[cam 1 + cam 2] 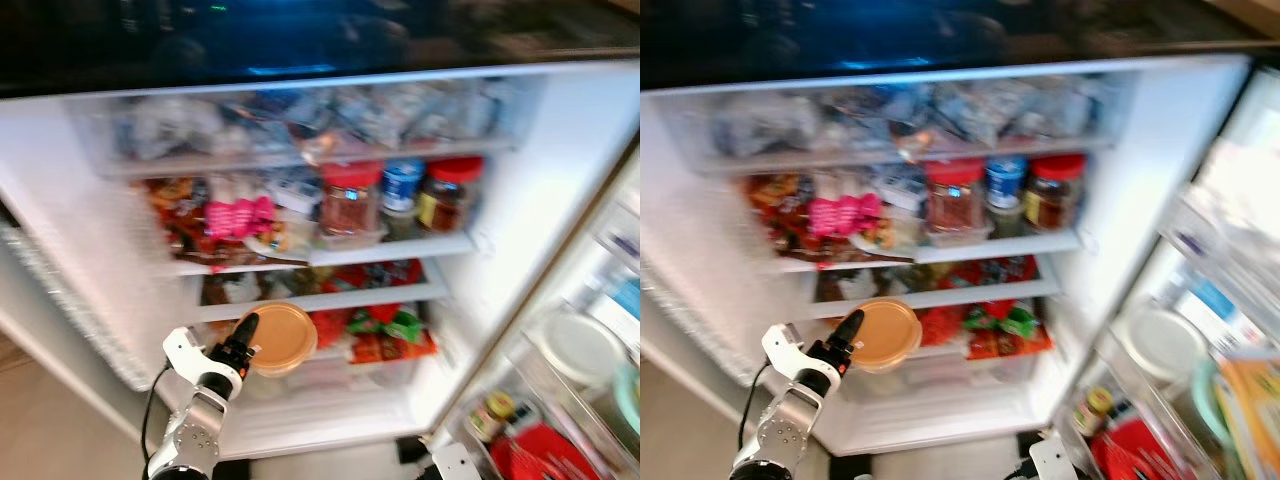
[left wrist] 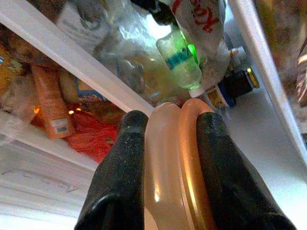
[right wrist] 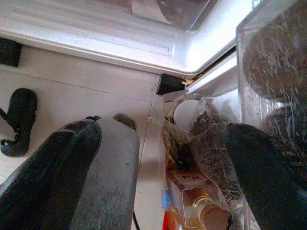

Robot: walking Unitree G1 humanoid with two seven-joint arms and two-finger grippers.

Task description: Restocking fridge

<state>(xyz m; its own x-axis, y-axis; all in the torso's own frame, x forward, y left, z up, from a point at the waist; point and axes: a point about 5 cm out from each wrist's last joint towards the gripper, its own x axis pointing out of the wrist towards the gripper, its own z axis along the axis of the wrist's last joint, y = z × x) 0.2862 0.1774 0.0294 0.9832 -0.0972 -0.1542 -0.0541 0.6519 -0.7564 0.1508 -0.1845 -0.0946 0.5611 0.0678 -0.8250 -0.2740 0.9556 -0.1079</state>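
The fridge (image 1: 560, 150) stands open in front of me, its shelves crowded with food. My left gripper (image 1: 243, 345) is raised to the lower shelf, shut on the edge of a round tan container with an orange lid (image 1: 282, 338). In the left wrist view the two black fingers (image 2: 125, 163) pinch the container's rim (image 2: 175, 158) edge-on, with the shelf rail and bagged food just beyond. My right gripper (image 3: 158, 143) hangs low by the bottom of the fridge door, open, with nothing between its fingers.
Red-lidded jars (image 1: 350, 198) and a blue-lidded jar (image 1: 402, 183) stand on the middle shelf, next to a pink pack (image 1: 237, 215). Red and green packets (image 1: 388, 335) lie beside the container. The door bins on the right hold a white lid (image 1: 577, 346) and a small jar (image 1: 495, 410).
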